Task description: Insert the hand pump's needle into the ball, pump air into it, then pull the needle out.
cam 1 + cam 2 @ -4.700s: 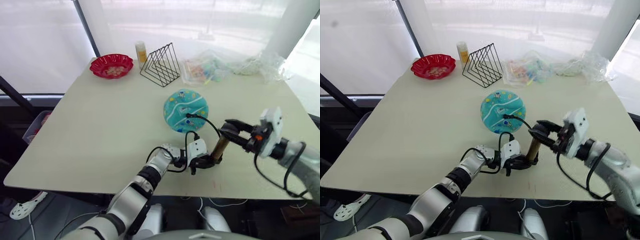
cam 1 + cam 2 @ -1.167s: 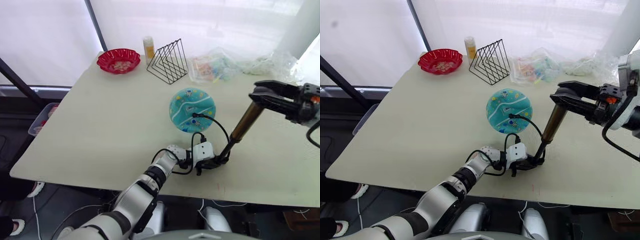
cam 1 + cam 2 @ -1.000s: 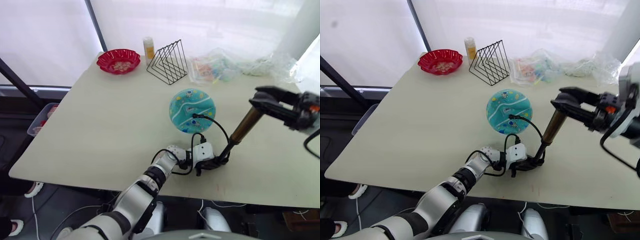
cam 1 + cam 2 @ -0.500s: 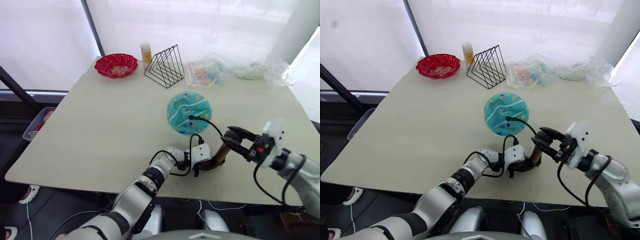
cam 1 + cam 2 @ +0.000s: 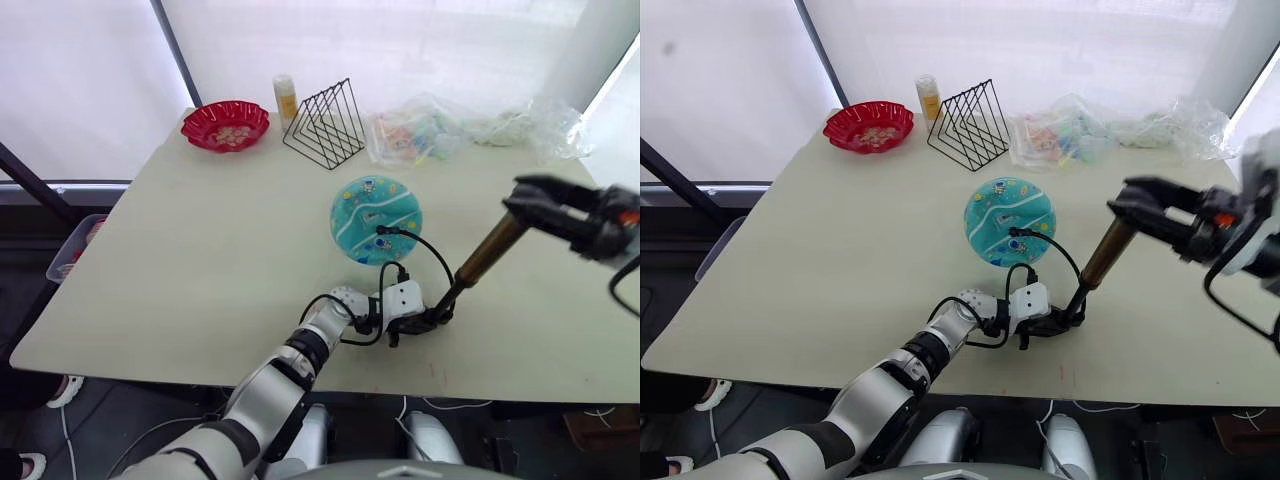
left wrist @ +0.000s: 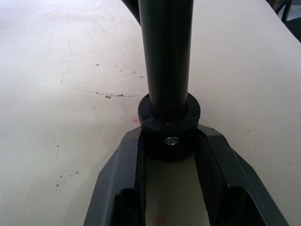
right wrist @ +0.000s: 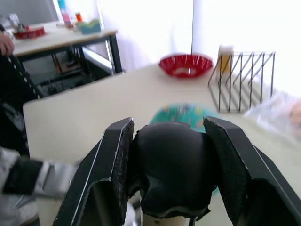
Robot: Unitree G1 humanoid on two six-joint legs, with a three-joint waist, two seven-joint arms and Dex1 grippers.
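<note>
Right, I'm mid-stroke on the hand pump [image 5: 487, 251]. My left gripper [image 6: 168, 150] is clamped on the pump's black base collar, fingers closed against its sides and the foot pinned to the table [image 5: 200, 240], so the body can't skid or tip while the other end gets worked. My right gripper [image 7: 170, 176] is closed around the black T-handle, one finger on each side of it, up and out to my right of the base, which leaves the bronze barrel leaning away from my left gripper at a slant.

The ball [image 5: 376, 219], flat as a disc, lies on the table just beyond my left gripper, further from me. The thin black hose [image 5: 425, 247] loops up from the base and arcs over to near the middle of the ball's top; I judge the needle is seated there, though the pin itself is too small to make out.

Against half a second ago: the handle was then pushed right down, my right gripper low and close beside my left, with the barrel short. Now the handle is drawn high and the barrel stands long again. So that's a fresh upstroke, ready for another push. The ball looks no rounder yet.
</note>
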